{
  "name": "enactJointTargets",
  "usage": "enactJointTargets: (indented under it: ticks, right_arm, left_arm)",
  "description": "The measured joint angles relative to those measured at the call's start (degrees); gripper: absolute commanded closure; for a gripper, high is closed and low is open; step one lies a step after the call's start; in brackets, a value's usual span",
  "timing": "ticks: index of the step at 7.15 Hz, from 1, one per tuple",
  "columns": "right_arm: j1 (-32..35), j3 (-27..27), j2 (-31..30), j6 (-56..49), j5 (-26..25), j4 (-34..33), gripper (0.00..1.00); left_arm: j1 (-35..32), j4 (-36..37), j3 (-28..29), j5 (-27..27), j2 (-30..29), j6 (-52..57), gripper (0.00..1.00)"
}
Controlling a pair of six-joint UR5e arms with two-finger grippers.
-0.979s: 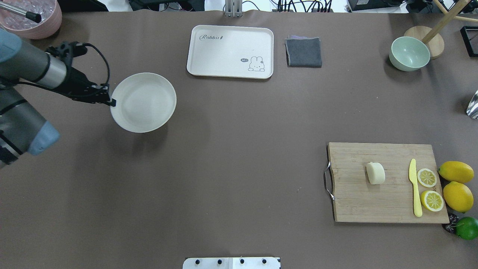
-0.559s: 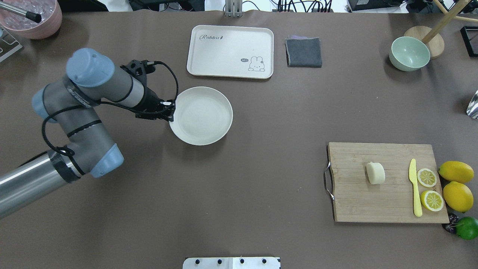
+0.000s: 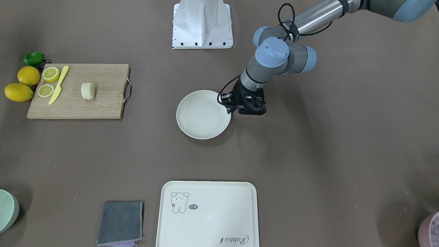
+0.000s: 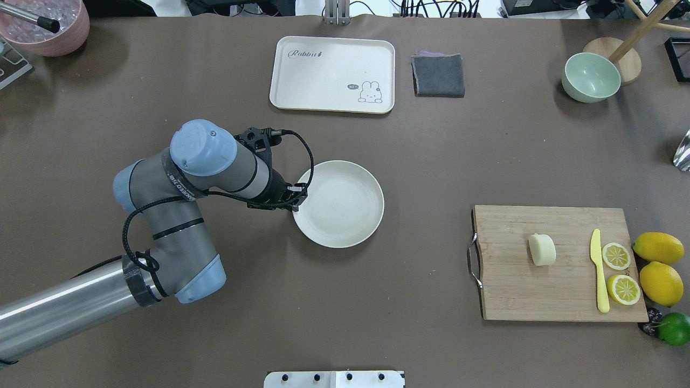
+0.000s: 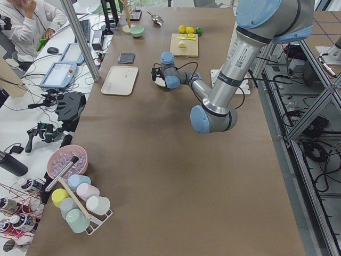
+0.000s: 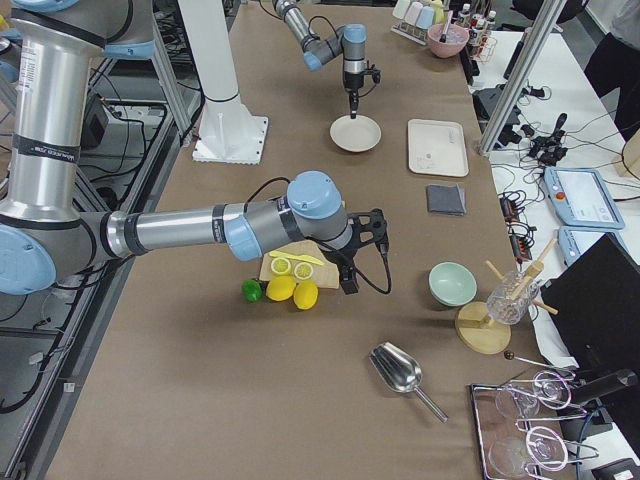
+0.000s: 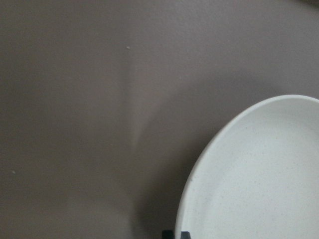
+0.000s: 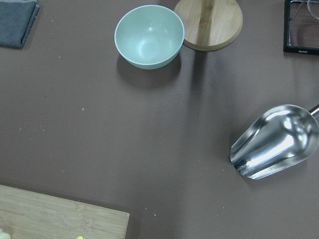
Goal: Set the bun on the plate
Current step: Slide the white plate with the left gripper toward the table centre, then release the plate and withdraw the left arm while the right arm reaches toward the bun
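Overhead exterior: the left gripper [image 4: 295, 198] is pinched on the near-left rim of the plate [image 4: 345, 207], mid-table. The bun [image 4: 542, 249] lies on the board [image 4: 560, 291], well apart to the right, left of the knife [image 4: 598, 272]. The right gripper is out of this view.

Exterior front-facing: same hold, seen mirrored. The plate is empty. Whether it rides clear of the table or slides on it I cannot tell.

Exterior right: the right gripper [image 6: 347, 282] hangs by the board's far side; its opening I cannot tell.

Left wrist-mounted: the plate's rim fills the lower right, with dark fingertips [image 7: 175, 234] at it.

Right wrist-mounted: a bowl [image 8: 149, 36], a scoop [image 8: 274, 142] and the board's corner, but no fingers.

The bun is probably light and somewhat soft, its matte skin not slippery. A gentle squeeze across its middle, from above, should serve; a hard one could dent it.

A second ago the plate was far out on the table's left; it has since been carried right and nearer the robot, toward the board. The bun has not moved.
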Motion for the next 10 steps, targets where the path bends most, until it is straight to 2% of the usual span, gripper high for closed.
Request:
enactJointTargets:
  ticks: [2, 5, 7, 10]
  right_arm:
    - [-1.62, 0.46, 0.17, 2.50, -0.26, -0.04, 0.00]
    - [-11.40, 3.69, 0.59, 13.77, -3.69, 0.03, 0.00]
    - [-20.79, 6.20, 0.75, 21.85, -9.51, 0.21, 0.01]
    - [-33.06, 7.88, 0.80, 30.60, -15.80, 0.69, 0.03]
  left_arm:
    - [0.18, 0.60, -3.87, 0.39, 0.98, -0.05, 0.02]
    - [-6.68, 9.12, -12.25, -2.02, 5.20, 3.23, 0.02]
    - [-13.26, 15.42, -16.16, -5.54, 8.63, 13.30, 0.02]
    - [-24.54, 17.33, -18.06, -12.79, 17.46, 32.48, 0.02]
